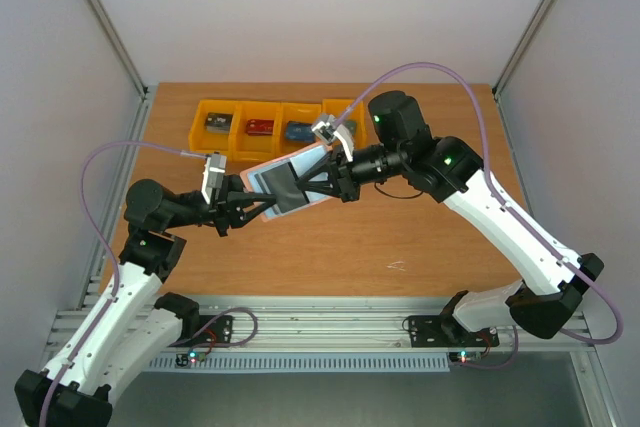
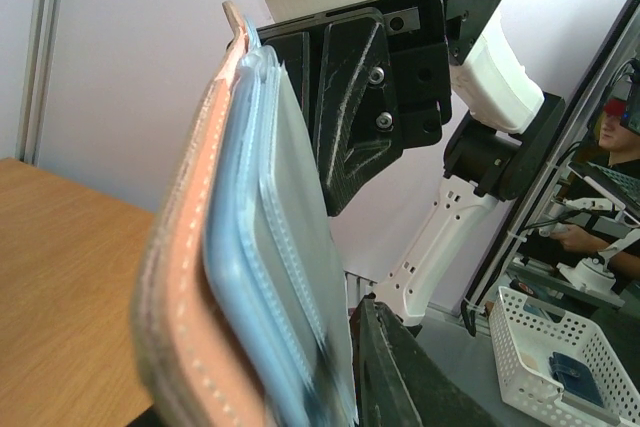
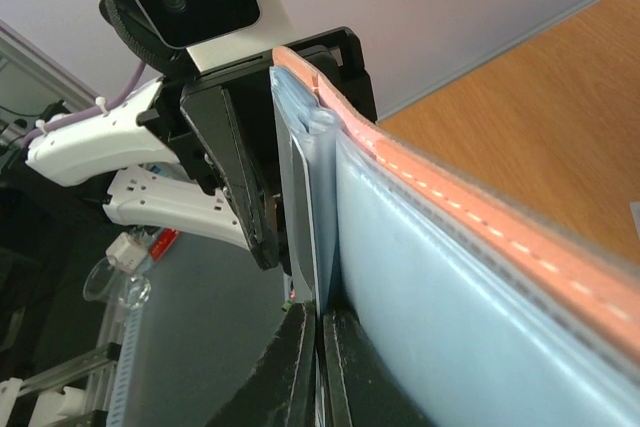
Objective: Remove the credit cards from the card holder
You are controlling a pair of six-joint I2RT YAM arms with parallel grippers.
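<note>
Near desk point(image 1: 380, 237) lies open; orange bins point(image 1: 275, 127) line the far edge; the card holder point(image 1: 290, 179), held up, bars the middle.

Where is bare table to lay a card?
Bare: the front strip of table between the holder and the near edge, and the back right corner behind the right arm. Crowded: back left, by the bins, and the middle, where the left gripper and right gripper meet at the holder.

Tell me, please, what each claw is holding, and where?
Right claw: shut on the pink-and-blue-grey folding card holder, at a thin inner blue layer. Left claw: around the holder's opposite end; grip cannot be told.
</note>
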